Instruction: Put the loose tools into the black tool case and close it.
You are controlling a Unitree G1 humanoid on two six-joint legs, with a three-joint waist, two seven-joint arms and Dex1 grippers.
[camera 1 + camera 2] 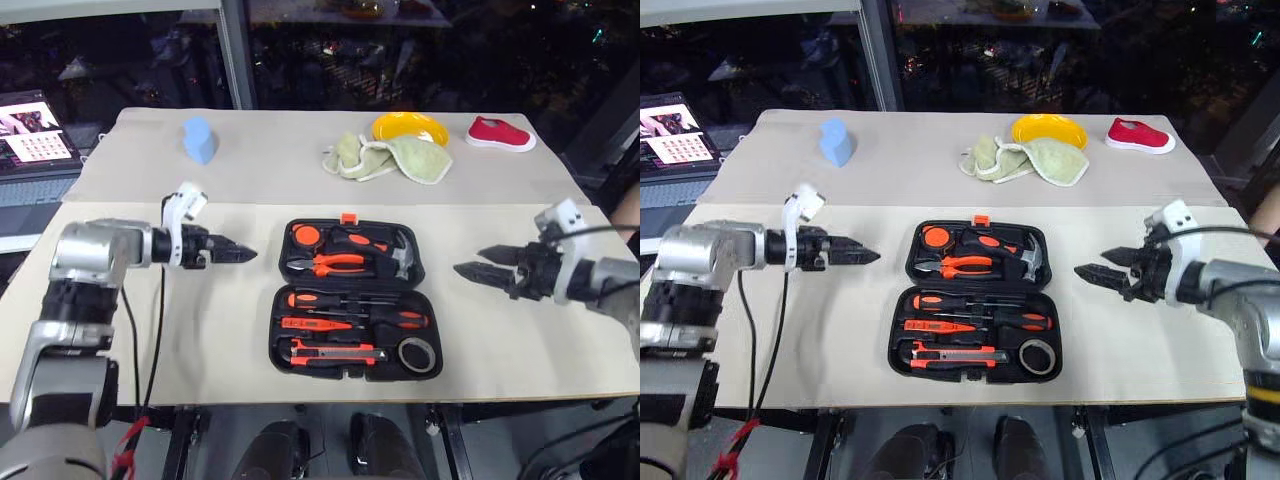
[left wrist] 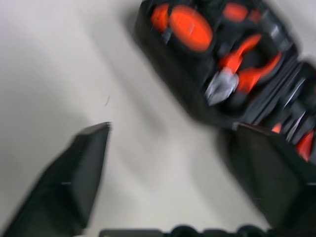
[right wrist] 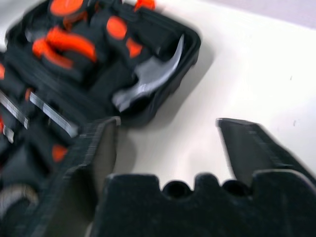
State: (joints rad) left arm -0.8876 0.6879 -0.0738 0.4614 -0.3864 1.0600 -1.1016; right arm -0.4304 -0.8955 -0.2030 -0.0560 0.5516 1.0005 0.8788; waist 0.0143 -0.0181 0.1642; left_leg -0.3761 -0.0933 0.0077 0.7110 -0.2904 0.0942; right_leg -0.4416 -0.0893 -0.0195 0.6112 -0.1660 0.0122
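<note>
The black tool case (image 1: 277, 340) lies open in the middle of the table, lid half at the far side with an orange latch (image 1: 348, 217). In the near half lie two screwdrivers (image 1: 352, 300), a slim orange tester pen (image 1: 315, 323), an orange-and-black utility knife (image 1: 335, 352) and a tape roll (image 1: 417, 354). The lid half holds pliers (image 1: 335, 263) and a hammer (image 1: 400, 250). My left gripper (image 1: 250, 254) hovers left of the case, open and empty, fingertips toward it. My right gripper (image 1: 470, 261) hovers right of the case, also open and empty.
At the table's far side sit a blue object (image 1: 199, 139), crumpled green cloths (image 1: 390, 157), a yellow plate (image 1: 410, 127) and a red shoe (image 1: 500, 133). A laptop (image 1: 35, 130) stands off the table's far left. Bare tabletop flanks the case on both sides.
</note>
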